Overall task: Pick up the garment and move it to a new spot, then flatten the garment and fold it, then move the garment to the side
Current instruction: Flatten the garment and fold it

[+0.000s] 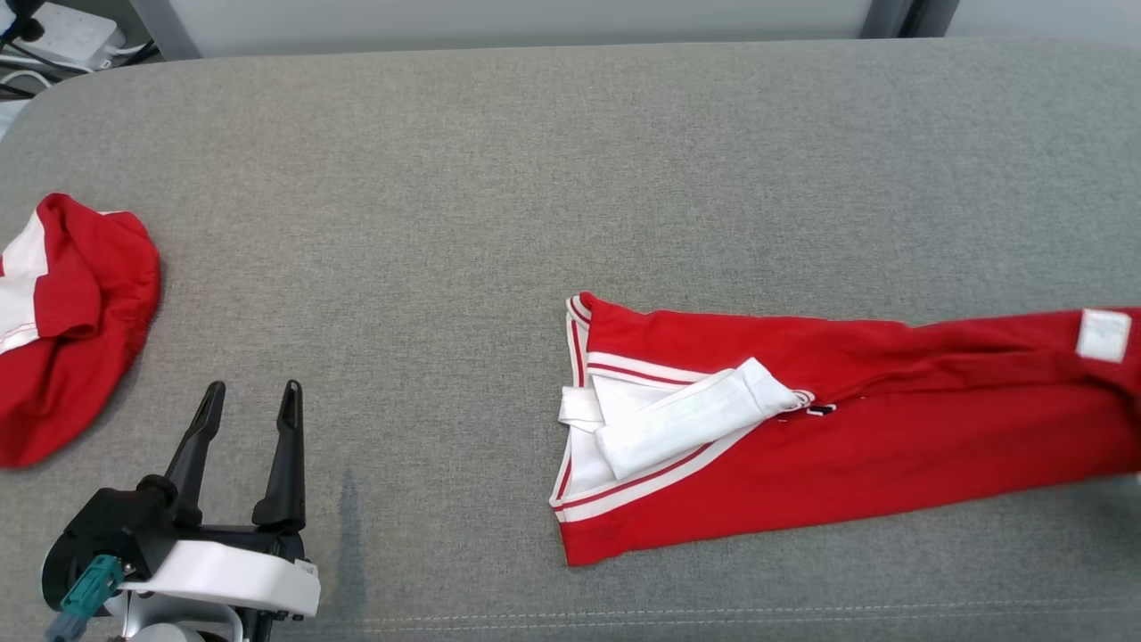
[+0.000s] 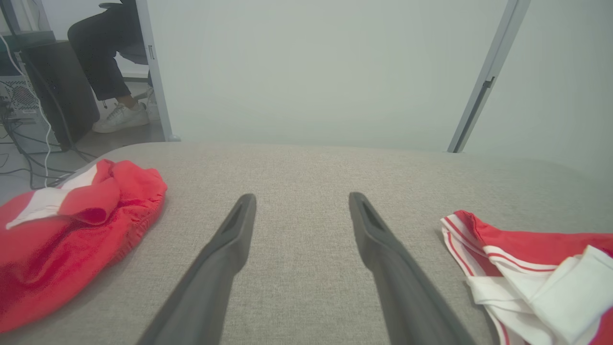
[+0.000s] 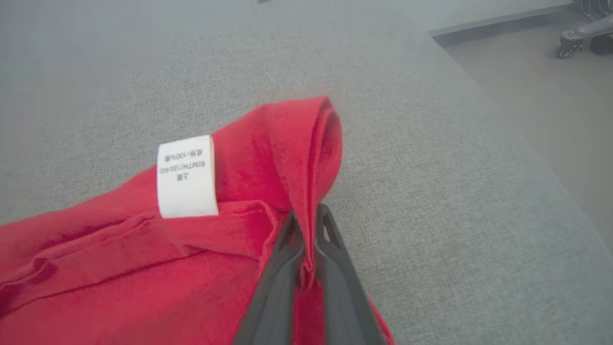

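1. The left pincer (image 1: 251, 397), two long dark fingers on a black-and-white wrist, sits at the near left of the grey fabric-covered tabletop (image 1: 446, 223), jaws spread wide and holding nothing.
2. Right of centre lies the red garment with white striped trim (image 1: 847, 446), stretched flat along the tabletop toward the right. Its white-banded end is turned open toward the left pincer, well apart from it.
3. At the garment's right end, the right pincer (image 3: 309, 215) is clamped tight on a raised fold of the red cloth, near the white rectangular care label (image 3: 187, 176) sewn to the fabric.
4. On the left edge of the tabletop, a crumpled second red-and-white garment (image 1: 80, 330) lies in a heap, near the left pincer but not touching it.
5. Beyond the tabletop's far left corner, a white power strip (image 1: 62, 31) rests among cables. In the left wrist view a seated person's dark trouser leg and white sneaker (image 2: 119, 117) appear behind a pale partition.
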{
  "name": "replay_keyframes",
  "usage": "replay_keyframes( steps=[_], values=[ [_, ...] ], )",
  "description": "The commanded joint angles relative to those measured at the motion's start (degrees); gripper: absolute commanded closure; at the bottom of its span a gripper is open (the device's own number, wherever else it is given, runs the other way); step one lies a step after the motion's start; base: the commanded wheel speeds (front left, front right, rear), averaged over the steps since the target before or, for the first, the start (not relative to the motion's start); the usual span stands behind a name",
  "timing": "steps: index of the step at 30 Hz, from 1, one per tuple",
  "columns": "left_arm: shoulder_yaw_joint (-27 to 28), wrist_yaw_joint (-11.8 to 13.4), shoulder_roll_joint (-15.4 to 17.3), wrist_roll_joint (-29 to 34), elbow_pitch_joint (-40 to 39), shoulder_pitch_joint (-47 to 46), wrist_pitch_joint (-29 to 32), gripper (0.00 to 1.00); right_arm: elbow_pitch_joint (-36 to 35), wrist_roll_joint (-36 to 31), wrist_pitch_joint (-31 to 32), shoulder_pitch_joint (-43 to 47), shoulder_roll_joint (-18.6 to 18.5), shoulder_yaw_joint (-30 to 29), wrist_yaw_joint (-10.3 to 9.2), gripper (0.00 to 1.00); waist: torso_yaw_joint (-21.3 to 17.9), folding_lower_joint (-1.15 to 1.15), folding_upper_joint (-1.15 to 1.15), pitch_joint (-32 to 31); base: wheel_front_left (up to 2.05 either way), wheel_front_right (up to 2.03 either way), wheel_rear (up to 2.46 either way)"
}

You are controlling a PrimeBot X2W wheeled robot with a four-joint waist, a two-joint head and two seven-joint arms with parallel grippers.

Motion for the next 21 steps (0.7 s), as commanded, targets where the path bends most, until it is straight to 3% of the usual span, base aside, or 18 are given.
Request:
replay_keyframes(
  steps=[1, 6, 13, 17, 21],
  values=[
    [2.68, -0.21, 1.21, 0.53, -1.07, -2.52, -0.51, 0.0, -3.76, 1.82, -0.61, 0.86, -1.32, 0.96, -0.25, 1.0, -0.26, 0.0, 0.0, -0.04, 0.0, 0.0, 0.0],
    [2.8, -0.27, 1.38, 0.6, -0.97, -2.34, -0.51, 0.0, -18.0, 5.77, 1.52, 2.05, 0.8, 3.61, -0.25, 1.0, -0.87, 0.0, 0.0, -0.52, 0.0, 0.0, 0.0],
    [2.45, -0.19, 1.79, 0.78, -1.34, -2.48, -0.25, 0.0, -39.02, 3.65, 4.86, 5.44, 6.15, 6.92, -0.25, 1.0, -1.07, 0.0, 0.0, -0.72, 0.0, 0.0, 0.0],
    [2.05, -0.29, 2.12, 0.83, -1.44, -2.76, 0.36, 0.0, -44.39, 0.4, 6.49, 5.74, 12.2, 8.73, -0.25, 1.0, -0.73, 0.0, 0.0, -0.68, 0.0, 0.0, 0.0],
    [1.81, -0.15, 2.1, 1.13, -1.43, -3.2, 0.34, 0.0, -44.35, -2.69, 7.73, 5.68, 18.21, 10.82, -0.25, 1.0, 0.69, 0.0, 0.0, -0.97, 0.0, 0.0, 0.0]
  ],
)
